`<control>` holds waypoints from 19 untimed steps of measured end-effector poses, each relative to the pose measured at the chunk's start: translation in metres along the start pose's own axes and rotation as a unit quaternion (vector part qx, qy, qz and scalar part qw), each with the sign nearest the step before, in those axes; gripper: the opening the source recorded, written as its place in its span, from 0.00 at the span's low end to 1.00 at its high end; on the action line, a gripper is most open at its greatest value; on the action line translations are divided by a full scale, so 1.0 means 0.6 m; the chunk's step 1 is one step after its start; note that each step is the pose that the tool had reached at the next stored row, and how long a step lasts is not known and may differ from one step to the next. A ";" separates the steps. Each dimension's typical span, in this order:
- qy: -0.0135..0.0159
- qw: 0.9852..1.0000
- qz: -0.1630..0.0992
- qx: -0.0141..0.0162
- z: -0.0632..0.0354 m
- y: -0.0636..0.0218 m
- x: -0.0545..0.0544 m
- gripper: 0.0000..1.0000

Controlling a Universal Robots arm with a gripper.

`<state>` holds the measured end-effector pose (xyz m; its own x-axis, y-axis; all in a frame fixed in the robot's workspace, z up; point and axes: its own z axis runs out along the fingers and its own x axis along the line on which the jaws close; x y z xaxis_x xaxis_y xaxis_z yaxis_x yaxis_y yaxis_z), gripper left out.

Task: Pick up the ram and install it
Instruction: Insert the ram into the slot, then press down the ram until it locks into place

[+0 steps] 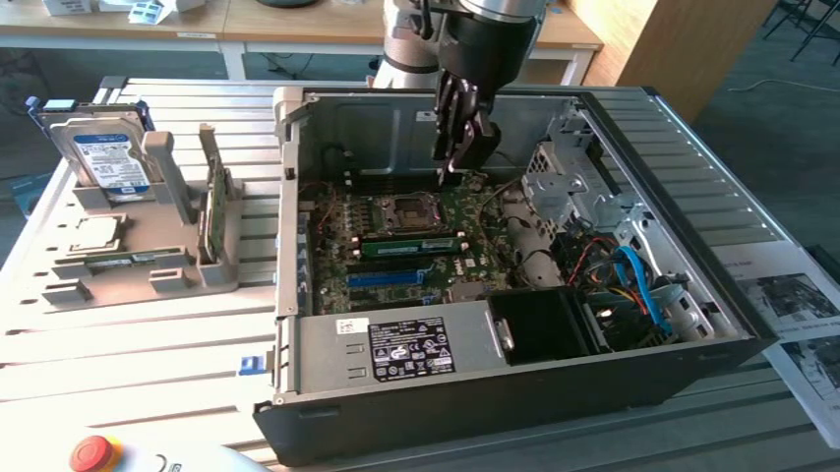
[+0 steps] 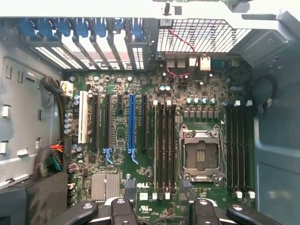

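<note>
In the exterior view we see one gripper (image 1: 462,162) hanging inside the open computer case (image 1: 525,393), above the motherboard (image 1: 338,258). Its jaws are spread wide and carry nothing. One ram (image 1: 409,245) lies along a slot just beside the CPU socket (image 1: 400,210), between that socket and the blue slot (image 1: 384,279). It sits level and looks seated.

On the exterior view's left stands one grey parts rack (image 1: 132,285). It holds one blue-labelled hard drive (image 1: 108,159), one square processor (image 1: 92,234) and two green boards (image 1: 210,221) standing on edge, one of which may be a second stick; we cannot be sure.

We judge the work this way: if the stick in the case is the one meant, the installing looks done and the gripper hangs free of it. If a board in the rack is meant, the pick-up is not yet begun.

In the wrist view we look straight down on the motherboard. Two fingers (image 2: 124,206) frame the edge, set well apart with an empty gap between them. We count one CPU socket, one blue slot, one white slot (image 2: 83,117) and two banks of memory slots (image 2: 164,150), one on each side of the socket. From this angle we cannot tell whether a stick fills any of them.
</note>
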<state>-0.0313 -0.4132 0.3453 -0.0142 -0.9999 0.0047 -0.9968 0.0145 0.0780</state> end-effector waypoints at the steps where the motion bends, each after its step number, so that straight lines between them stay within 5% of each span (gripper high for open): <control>1: 0.000 1.000 0.000 0.000 0.000 0.000 0.000 0.49; 15: 0.000 1.000 0.000 0.000 0.000 0.000 0.000 0.49; 19: 0.000 1.000 0.000 0.000 0.000 0.000 0.000 0.41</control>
<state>-0.0313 -0.4132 0.3455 -0.0142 -0.9999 0.0048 -0.9968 0.0145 0.0780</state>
